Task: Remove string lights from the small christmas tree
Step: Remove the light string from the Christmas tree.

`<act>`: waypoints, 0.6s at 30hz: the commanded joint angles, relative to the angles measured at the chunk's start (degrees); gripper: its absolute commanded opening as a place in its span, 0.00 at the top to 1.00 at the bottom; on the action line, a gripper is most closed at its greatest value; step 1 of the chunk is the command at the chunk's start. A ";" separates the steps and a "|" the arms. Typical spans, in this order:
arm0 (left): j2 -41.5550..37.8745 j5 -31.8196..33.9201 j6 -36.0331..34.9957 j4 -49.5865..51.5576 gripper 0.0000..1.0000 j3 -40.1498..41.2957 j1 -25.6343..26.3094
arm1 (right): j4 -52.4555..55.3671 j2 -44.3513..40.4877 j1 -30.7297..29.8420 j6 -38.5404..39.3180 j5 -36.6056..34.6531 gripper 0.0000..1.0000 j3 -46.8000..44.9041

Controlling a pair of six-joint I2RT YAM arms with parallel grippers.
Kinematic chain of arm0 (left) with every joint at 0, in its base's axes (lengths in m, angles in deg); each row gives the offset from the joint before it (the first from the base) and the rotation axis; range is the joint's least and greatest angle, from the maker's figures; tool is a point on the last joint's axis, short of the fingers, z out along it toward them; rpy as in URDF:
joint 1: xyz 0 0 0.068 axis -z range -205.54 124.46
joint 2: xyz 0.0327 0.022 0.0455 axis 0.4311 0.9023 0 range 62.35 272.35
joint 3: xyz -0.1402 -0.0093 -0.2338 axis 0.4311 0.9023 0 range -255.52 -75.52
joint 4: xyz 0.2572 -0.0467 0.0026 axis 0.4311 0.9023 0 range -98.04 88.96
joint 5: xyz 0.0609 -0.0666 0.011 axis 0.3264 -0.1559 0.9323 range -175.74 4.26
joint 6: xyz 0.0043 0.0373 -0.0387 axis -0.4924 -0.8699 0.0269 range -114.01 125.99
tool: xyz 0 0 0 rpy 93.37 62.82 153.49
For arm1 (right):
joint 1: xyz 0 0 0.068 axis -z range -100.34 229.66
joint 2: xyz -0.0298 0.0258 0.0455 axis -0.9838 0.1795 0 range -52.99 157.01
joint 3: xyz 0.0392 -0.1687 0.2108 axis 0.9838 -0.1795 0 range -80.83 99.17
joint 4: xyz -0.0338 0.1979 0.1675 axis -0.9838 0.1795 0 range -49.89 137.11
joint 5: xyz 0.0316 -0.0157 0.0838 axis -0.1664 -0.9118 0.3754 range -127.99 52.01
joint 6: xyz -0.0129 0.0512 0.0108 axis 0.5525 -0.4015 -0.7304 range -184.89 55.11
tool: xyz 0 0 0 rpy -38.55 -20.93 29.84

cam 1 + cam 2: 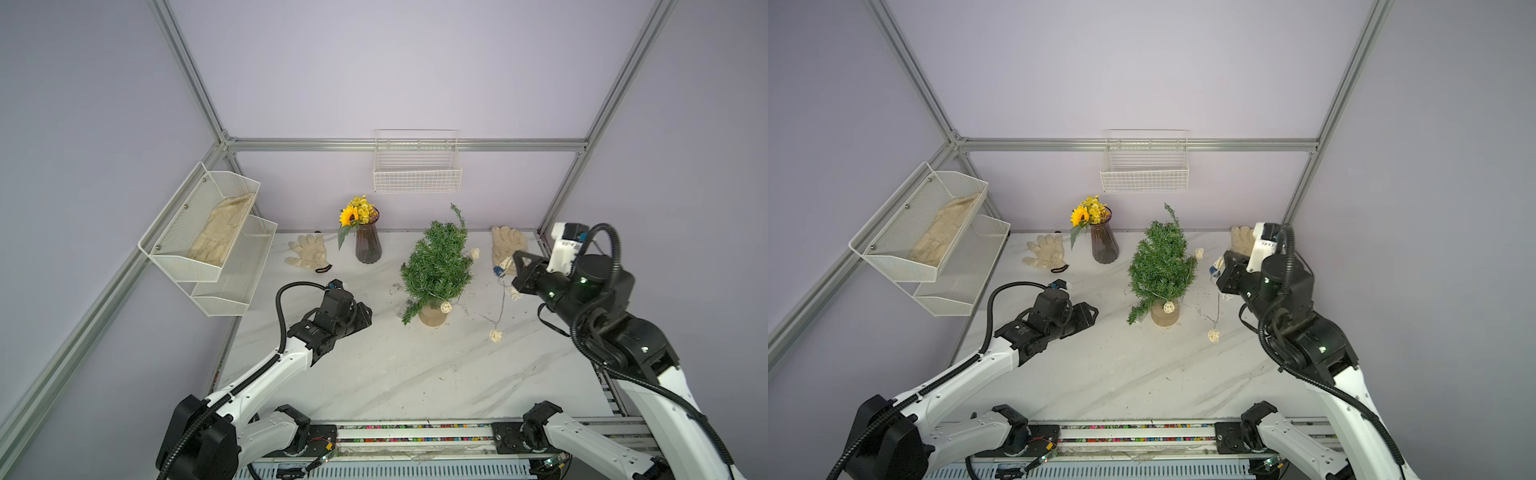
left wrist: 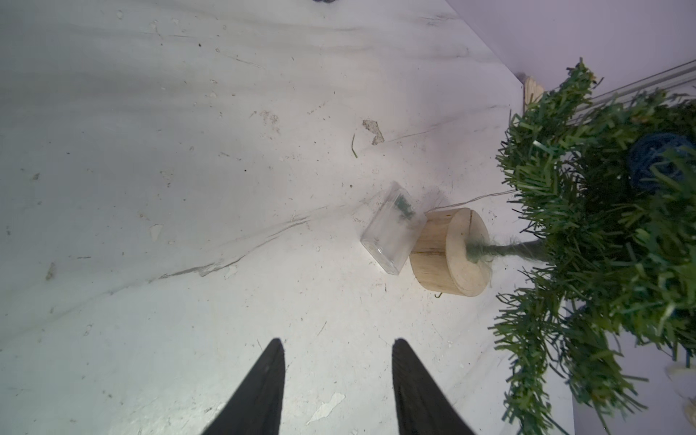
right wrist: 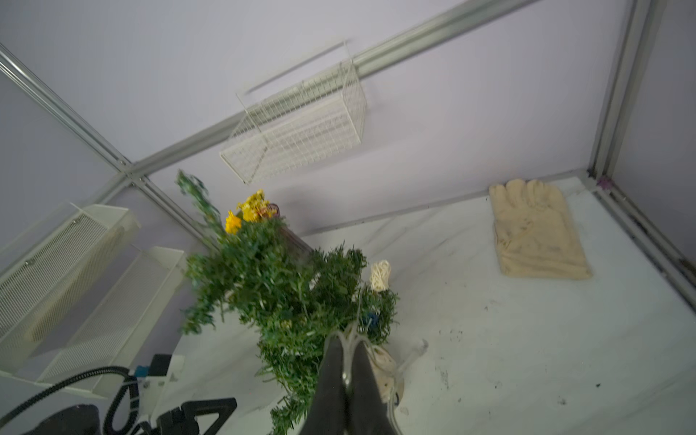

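Two top views: small bushy green needle-leaved christmas tree (image 1: 436, 270); silvery-wire string lights (image 1: 494, 335) with woven cream balls, trailing from its lower branches to the right gripper (image 1: 517, 266) just beside it; left gripper (image 1: 368, 313) near its opposite side, not touching. Left wrist view: jaws apart and empty; clear plastic battery box (image 2: 391, 233) touching the tree's round tan wooden base (image 2: 448, 252); dark blue woven ball (image 2: 659, 158) lodged among the branches. Right wrist view: jaws together, clamped on the wire in front of the tree; step judged mid-unwinding, next move likely drawing the strand clear of the branches, then collecting the box.

tree (image 2: 610, 233) top cut off @ edge | lights (image 1: 494, 335) wire too thin 2 trace
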 commanded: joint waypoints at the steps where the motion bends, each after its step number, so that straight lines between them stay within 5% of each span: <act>1: -0.34 -3.78 -2.30 0.42 0.54 -4.70 0.14 | -5.92 -5.22 -0.04 -5.37 6.96 1.00 -11.38; 9: -0.68 -5.75 -2.41 -1.34 0.54 -3.94 0.40 | -28.10 -10.06 -0.02 -5.44 21.42 1.00 -32.79; 18: 3.60 -6.24 -3.13 -3.20 0.54 -7.05 0.49 | -45.08 -7.70 -0.02 -0.71 18.57 1.00 -41.19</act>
